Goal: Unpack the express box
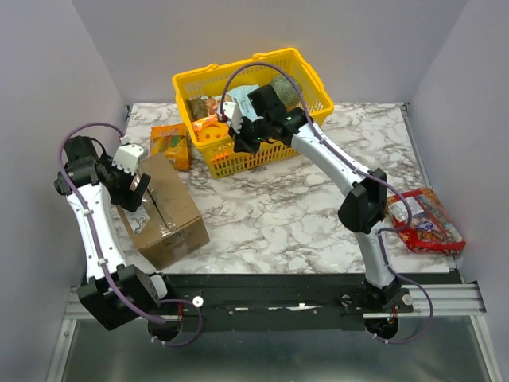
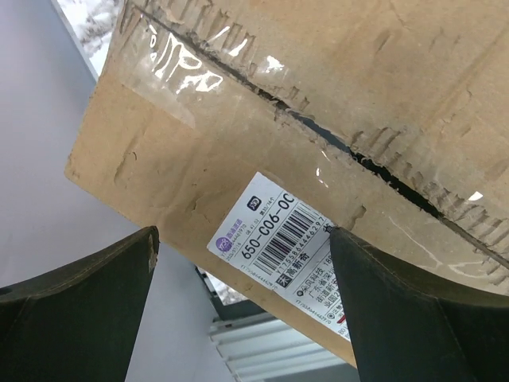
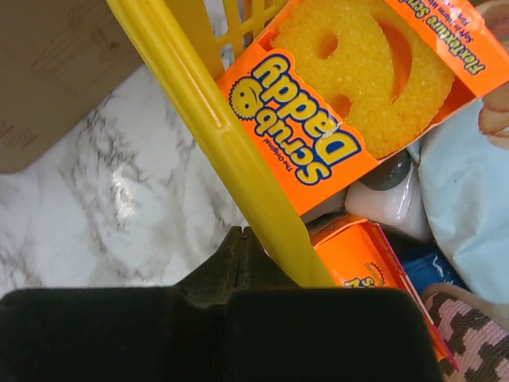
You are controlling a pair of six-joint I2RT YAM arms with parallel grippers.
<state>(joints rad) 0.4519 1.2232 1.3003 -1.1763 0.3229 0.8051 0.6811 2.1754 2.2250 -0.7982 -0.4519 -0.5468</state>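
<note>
One express box point(image 1: 171, 227) under wide left jaws; right jaws shut beside yellow basket point(image 3: 191, 103)

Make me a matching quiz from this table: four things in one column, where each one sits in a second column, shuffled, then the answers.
Things
1. brown corrugated cardboard express box
2. yellow plastic basket
3. red plastic snack packet
4. small orange snack bag

Places
A. far middle of the table
B. near left part of the table
C. right edge of the table
D. between the carton and the basket

Pairs: 1-B, 2-A, 3-C, 4-D
</note>
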